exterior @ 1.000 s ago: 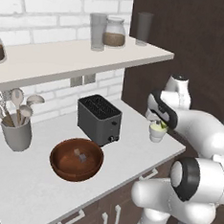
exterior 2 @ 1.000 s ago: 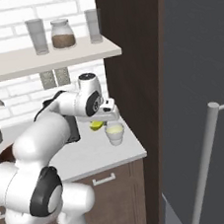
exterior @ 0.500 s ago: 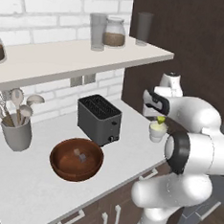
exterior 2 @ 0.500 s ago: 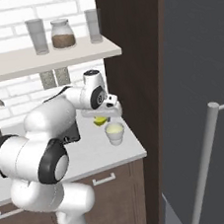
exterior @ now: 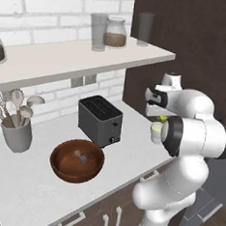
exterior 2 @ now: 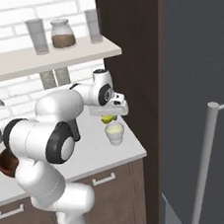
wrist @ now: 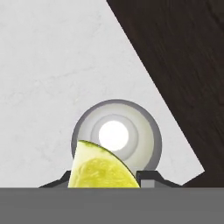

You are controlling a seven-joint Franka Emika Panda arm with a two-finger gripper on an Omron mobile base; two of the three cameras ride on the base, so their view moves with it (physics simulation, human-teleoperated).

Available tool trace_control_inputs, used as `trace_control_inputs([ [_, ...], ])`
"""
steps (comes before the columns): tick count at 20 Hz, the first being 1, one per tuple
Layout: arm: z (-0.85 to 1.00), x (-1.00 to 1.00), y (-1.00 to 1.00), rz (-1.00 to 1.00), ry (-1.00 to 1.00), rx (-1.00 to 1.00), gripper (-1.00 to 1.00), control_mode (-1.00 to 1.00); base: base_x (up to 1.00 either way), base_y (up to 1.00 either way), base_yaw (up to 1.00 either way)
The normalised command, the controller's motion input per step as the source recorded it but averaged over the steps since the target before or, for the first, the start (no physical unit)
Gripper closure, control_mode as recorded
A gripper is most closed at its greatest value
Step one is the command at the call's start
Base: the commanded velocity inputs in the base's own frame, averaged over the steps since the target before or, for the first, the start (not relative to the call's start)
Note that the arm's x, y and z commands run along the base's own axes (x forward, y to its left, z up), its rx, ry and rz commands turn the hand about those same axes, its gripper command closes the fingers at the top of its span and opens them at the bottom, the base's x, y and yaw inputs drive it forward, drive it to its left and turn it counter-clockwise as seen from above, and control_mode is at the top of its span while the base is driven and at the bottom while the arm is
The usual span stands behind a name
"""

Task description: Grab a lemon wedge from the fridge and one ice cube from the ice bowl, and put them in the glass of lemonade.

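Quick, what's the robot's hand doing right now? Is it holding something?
Gripper: closed on the lemon wedge, held above the glass of lemonade.

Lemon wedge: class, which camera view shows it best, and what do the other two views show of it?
The hand view: the lemon wedge sits large between the fingertips, over the glass of lemonade. The right base view shows a small yellow piece under the gripper. The left base view shows a sliver.
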Motion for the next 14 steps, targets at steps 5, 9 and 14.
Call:
trace_control_inputs([
  [5, -0.31, 0.18, -0.08, 0.0, 0.03, 0.0, 1.0, -1.0, 0.0, 0.0, 0.0],
  [9, -0.3, 0.0, -0.07, 0.0, 0.0, 0.0, 1.0, -1.0, 0.0, 0.0, 0.0],
  [14, -0.33, 0.03, -0.05, 0.0, 0.0, 0.0, 1.0, -1.0, 0.0, 0.0, 0.0],
])
